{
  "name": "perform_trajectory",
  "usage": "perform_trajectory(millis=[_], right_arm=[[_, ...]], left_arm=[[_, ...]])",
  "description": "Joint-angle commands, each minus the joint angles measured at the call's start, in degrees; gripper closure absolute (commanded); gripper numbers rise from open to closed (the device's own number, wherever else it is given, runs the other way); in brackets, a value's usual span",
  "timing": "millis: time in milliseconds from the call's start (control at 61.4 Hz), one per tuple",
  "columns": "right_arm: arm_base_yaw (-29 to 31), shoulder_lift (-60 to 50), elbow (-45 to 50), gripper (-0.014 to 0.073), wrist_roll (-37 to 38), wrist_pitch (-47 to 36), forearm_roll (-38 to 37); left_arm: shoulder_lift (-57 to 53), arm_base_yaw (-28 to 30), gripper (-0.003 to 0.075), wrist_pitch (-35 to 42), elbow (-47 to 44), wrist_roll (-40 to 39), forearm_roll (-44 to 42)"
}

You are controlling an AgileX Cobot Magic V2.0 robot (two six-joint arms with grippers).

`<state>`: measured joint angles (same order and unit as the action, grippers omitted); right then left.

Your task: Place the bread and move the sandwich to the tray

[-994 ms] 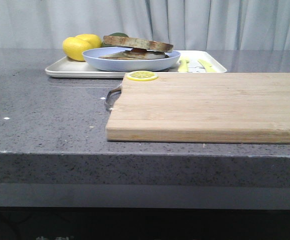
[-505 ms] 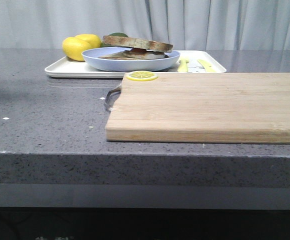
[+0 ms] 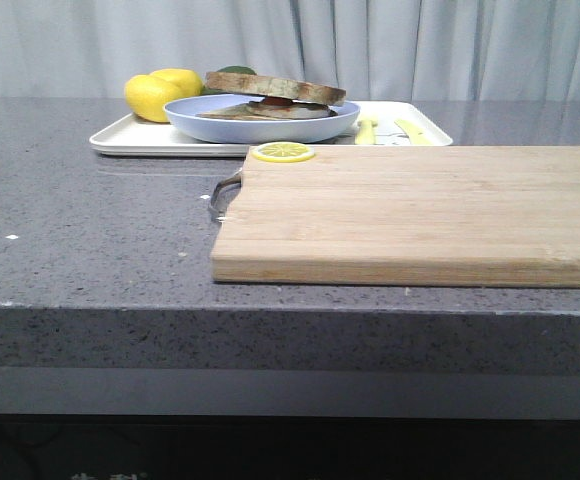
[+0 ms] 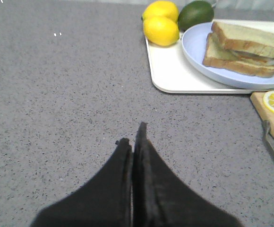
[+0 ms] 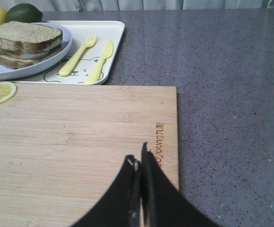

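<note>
From the front, the wooden cutting board (image 3: 420, 212) lies nearest on the grey counter (image 3: 90, 230), its metal handle (image 3: 224, 194) at 9 o'clock and a lemon slice (image 3: 284, 152) on its far-left corner. Just beyond, at 12 o'clock, sits the tray (image 3: 135, 137), carrying the light blue plate (image 3: 260, 123) with the sandwich (image 3: 273, 95) on it, the top slice tilted. Two lemons (image 3: 160, 93) and what seems an avocado (image 3: 236, 70) sit at the tray's 10 o'clock.

The left gripper (image 4: 133, 137) hovers over bare counter, fingers clenched and holding nothing. The right gripper (image 5: 139, 158) hangs over the board, fingers likewise pressed together, empty.
</note>
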<state>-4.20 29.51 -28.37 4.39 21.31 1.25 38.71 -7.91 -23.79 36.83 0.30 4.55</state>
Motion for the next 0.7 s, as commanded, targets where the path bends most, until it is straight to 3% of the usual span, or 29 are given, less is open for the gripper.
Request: perform_trajectory(millis=[0, 293, 684], right_arm=[[-0.01, 0.12, -1.49, 0.0655, 0.16, -4.32, -0.1], [-0.01, 0.12, -1.49, 0.0655, 0.16, -4.32, -0.1], [-0.01, 0.12, -1.49, 0.0655, 0.16, -4.32, -0.1]], left_arm=[[-8.29, -0.33, 0.0741, 7.71, -3.4, -0.3, 0.34], [-25.7, -0.33, 0.0741, 8.11, -12.25, -0.3, 0.34], [-27.31, -0.33, 0.0741, 7.87, -12.37, -0.3, 0.34]])
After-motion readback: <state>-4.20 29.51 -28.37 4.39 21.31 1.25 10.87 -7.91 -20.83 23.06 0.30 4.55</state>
